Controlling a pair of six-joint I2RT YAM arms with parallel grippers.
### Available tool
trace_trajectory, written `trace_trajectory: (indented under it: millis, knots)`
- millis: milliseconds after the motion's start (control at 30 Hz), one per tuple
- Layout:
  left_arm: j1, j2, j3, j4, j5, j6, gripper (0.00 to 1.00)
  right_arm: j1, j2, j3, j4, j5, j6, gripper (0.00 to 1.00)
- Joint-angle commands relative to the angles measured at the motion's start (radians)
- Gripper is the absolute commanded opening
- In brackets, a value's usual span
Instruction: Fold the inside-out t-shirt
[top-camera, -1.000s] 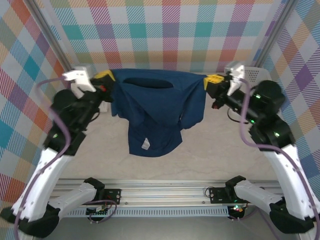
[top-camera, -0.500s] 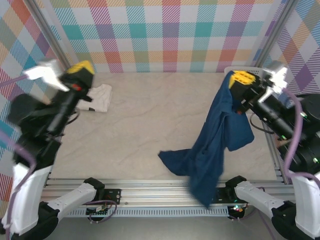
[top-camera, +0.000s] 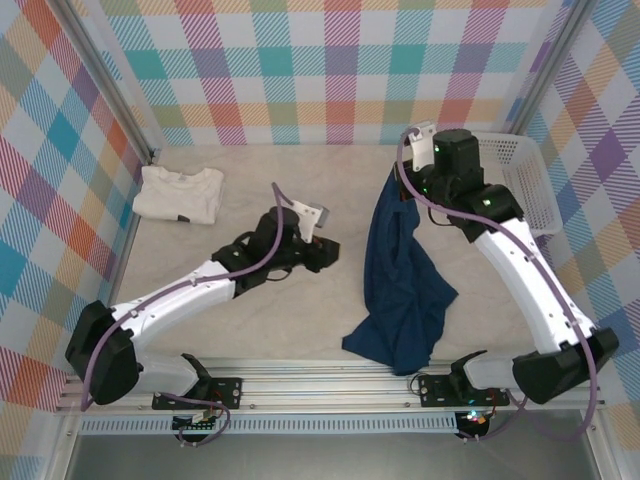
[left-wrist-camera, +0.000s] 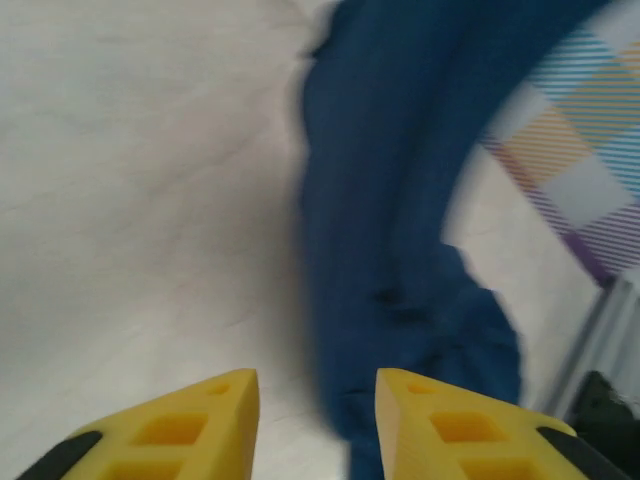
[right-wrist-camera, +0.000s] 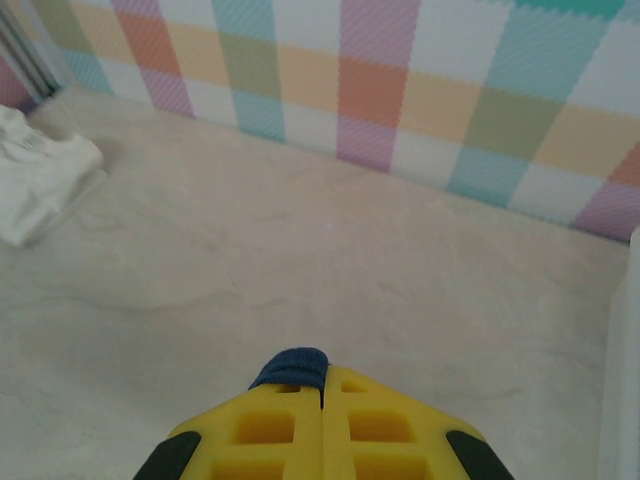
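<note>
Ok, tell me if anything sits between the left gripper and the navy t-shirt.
Nothing visible does. The open left gripper faces the navy t-shirt across bare table; it hangs from the shut right gripper. The cream shirt lies far off left.

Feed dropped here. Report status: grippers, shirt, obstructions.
Right gripper shut on navy t-shirt, hanging, lower end bunched on table. Left gripper open, empty, beside it. Cream shirt and basket off to the sides, not blocking.

Robot lab cell, plaid backdrop walls (top-camera: 300, 70), aluminium rail (top-camera: 320, 388)
</note>
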Motion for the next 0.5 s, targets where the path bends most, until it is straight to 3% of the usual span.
trace_trajectory:
  millis: [0,200,367,467]
  knots:
    - [-0.061,0.081,-0.002,0.136,0.013,-0.049,0.41,-0.032,0.043,-0.003,0.048,-0.014,0.025,0.00]
    - [-0.197,0.259,0.065,0.121,-0.124,-0.050,0.52,-0.065,0.125,0.006,0.057,-0.049,0.033,0.00]
    - [-0.241,0.425,0.140,0.168,-0.200,-0.092,0.56,-0.082,0.136,0.000,0.069,-0.072,0.038,0.00]
    - [-0.255,0.513,0.193,0.154,-0.303,-0.093,0.56,-0.088,0.136,-0.002,0.069,-0.083,0.038,0.00]
